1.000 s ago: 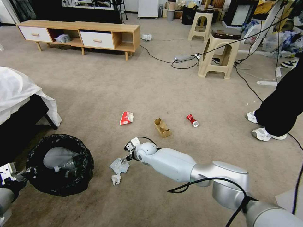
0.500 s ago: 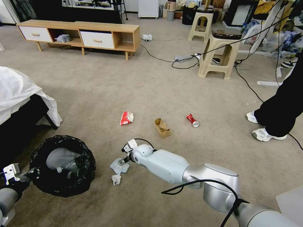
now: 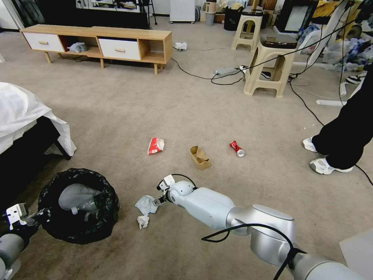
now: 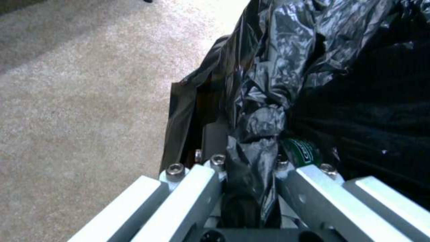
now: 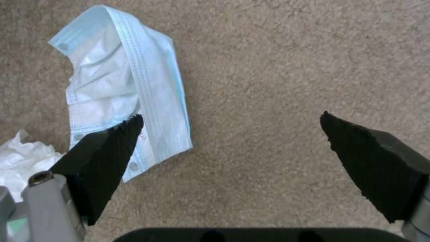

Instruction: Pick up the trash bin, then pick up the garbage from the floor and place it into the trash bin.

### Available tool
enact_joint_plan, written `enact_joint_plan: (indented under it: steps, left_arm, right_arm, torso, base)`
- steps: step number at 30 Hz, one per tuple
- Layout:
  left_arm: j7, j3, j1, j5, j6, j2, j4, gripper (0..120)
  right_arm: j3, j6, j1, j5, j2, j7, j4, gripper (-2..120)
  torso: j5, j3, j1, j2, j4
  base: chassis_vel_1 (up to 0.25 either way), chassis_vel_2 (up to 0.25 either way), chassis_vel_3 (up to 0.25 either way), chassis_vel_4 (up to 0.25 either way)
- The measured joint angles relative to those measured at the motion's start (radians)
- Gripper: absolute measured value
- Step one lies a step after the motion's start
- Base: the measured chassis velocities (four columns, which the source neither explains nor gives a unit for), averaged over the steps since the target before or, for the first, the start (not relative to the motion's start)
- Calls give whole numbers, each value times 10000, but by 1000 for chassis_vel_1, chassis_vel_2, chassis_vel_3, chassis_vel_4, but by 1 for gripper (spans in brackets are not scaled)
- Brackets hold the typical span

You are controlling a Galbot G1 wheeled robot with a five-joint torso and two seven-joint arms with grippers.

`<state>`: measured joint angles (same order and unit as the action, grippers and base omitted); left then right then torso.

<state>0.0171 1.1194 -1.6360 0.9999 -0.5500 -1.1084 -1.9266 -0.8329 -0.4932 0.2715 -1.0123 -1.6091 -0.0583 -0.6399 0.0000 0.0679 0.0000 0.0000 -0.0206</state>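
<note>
The trash bin [image 3: 105,194], grey with a black bag over its rim, sits low at my left with a bottle [image 3: 83,204] inside. My left gripper [image 3: 37,215] is shut on the bin's bagged rim [image 4: 264,124]; a green bottle label [image 4: 301,152] shows beside it. My right gripper [image 3: 158,202] hangs open just above the carpet, one fingertip [image 5: 121,134] over the edge of a light blue face mask [image 5: 121,80] [image 3: 145,204]. A white tissue [image 3: 143,221] [image 5: 22,158] lies beside the mask. Farther off lie a red-white snack wrapper [image 3: 155,145], a brown paper box [image 3: 199,157] and a crushed red can [image 3: 236,148].
A bed with a white sheet [image 3: 23,112] stands at my left. A person's legs and shoes [image 3: 334,151] are at the right. Two plastic stools [image 3: 268,66], floor cables [image 3: 233,72] and a low wooden cabinet [image 3: 101,42] stand at the back. Open carpet lies between.
My right gripper lowered toward the mask, shifting only a little sideways, staying open. The mask and tissue stayed on the carpet. The bin shifted slightly.
</note>
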Motion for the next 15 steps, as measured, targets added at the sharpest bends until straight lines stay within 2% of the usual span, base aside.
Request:
enact_joint_plan:
  steps: [15]
  left_arm:
    - [-139,-11,-79,-128,117,-123,37,1]
  right_arm:
    - [123,170,16,259,7,251,566,100]
  torso:
    - [0,0,0,0,-2]
  base:
    - [0,0,0,0]
